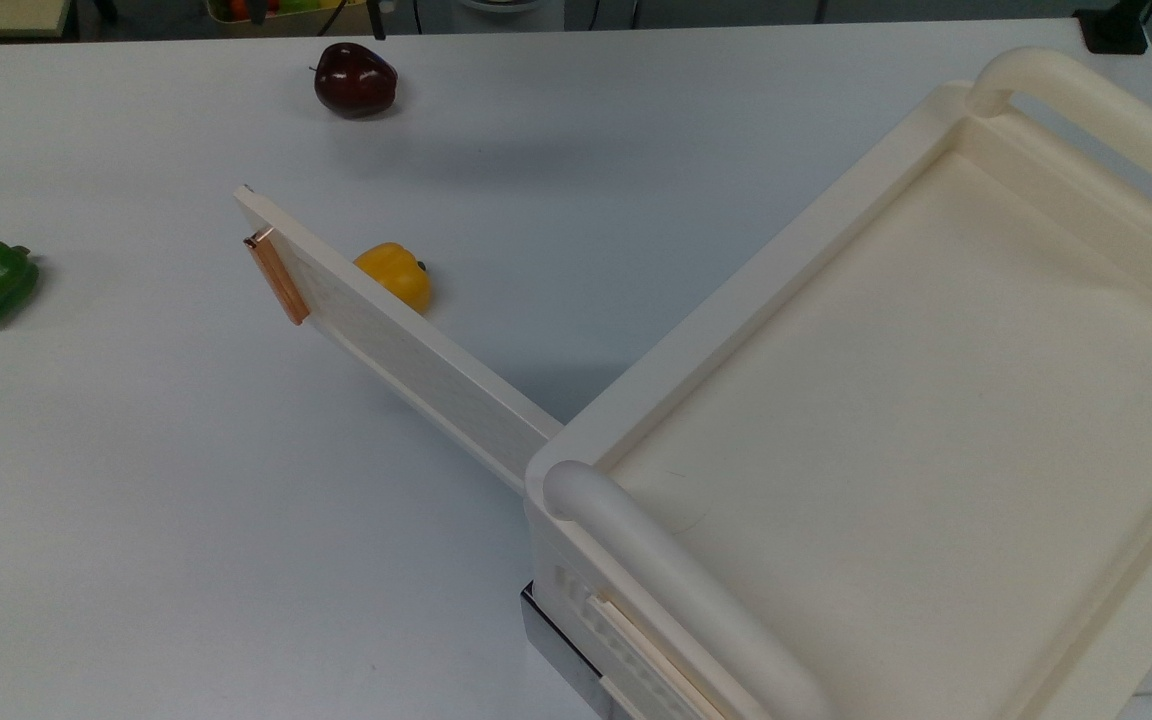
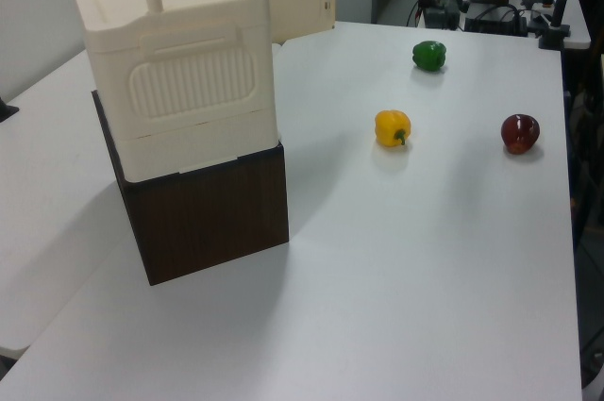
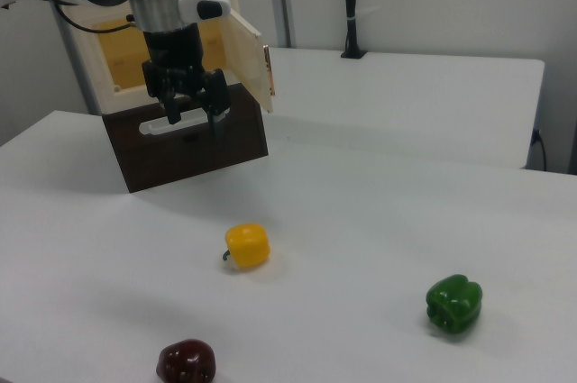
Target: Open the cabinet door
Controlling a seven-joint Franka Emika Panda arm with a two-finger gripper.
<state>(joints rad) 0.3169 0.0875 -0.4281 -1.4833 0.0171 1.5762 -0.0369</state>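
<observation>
We see the thin cream-white cabinet door (image 1: pixel 406 352) with its slim copper handle strip (image 1: pixel 277 278) swung wide from the cream plastic cabinet (image 1: pixel 896 400). The black two-finger gripper (image 3: pixel 192 118) hangs above the white table (image 1: pixel 186 500), fingers apart, empty. A yellow bell pepper (image 1: pixel 395 274) sits behind the door.

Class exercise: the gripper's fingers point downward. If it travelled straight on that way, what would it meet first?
Most likely the bare white table. The gripper, fingers open, hangs above it, and the yellow pepper seems off to one side, though depth is uncertain.
</observation>
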